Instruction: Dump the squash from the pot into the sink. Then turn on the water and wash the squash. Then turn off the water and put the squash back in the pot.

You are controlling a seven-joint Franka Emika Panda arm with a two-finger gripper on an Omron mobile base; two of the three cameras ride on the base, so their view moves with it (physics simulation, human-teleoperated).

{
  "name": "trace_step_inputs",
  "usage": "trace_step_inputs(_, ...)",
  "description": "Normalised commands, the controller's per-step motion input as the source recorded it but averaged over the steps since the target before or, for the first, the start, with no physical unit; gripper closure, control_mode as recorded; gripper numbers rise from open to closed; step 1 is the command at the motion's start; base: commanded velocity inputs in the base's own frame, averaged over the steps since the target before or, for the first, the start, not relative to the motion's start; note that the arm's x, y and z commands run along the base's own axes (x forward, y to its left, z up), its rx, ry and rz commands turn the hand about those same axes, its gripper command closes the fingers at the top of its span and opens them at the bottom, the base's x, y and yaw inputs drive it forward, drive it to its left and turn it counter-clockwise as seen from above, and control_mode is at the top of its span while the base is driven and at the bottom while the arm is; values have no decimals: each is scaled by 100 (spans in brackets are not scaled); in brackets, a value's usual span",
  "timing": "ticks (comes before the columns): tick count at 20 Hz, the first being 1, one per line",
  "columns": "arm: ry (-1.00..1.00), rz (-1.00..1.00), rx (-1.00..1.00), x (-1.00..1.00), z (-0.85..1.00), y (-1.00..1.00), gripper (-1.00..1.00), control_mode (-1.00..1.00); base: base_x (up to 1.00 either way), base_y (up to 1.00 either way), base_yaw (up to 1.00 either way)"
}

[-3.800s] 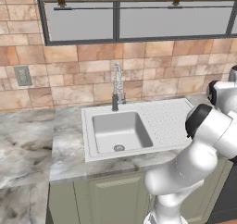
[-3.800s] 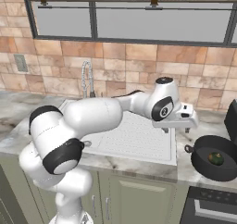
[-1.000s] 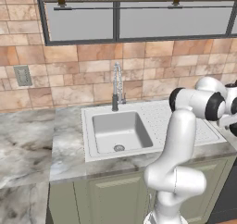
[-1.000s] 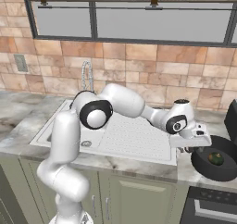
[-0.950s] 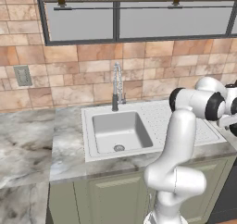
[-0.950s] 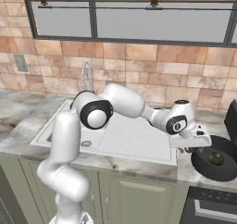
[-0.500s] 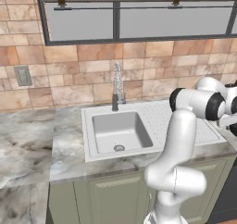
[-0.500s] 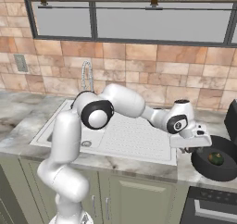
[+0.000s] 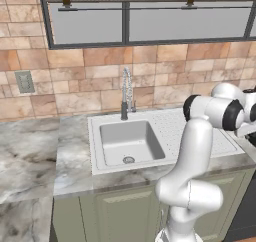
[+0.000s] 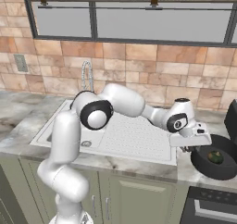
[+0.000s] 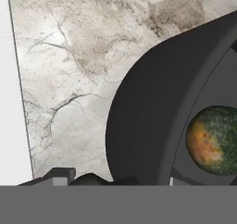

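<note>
Squash [image 11: 214,140] in pot [image 10: 216,163] on bench, right of sink [image 9: 131,143]. Nothing dumped yet; wash + return left. Gripper [image 10: 189,148] at pot rim, jaws' state unclear, prob. closing.

The pot [image 11: 152,121] is cut off by the hand view's right edge, as is the squash [image 11: 215,142] inside. The gripper [image 10: 189,148] jaws are too small to read.
</note>
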Motion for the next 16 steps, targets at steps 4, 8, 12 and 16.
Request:
trace_step_inputs(4,0,7,-1,0,48,35,100,-100,0,0,0)
trace_step_inputs(8,0,6,-7,0,66,55,100,-100,0,0,0)
trace_step_inputs(12,0,5,-9,0,57,69,100,-100,0,0,0)
trace_step_inputs(16,-5,7,-5,0,26,76,100,-100,0,0,0)
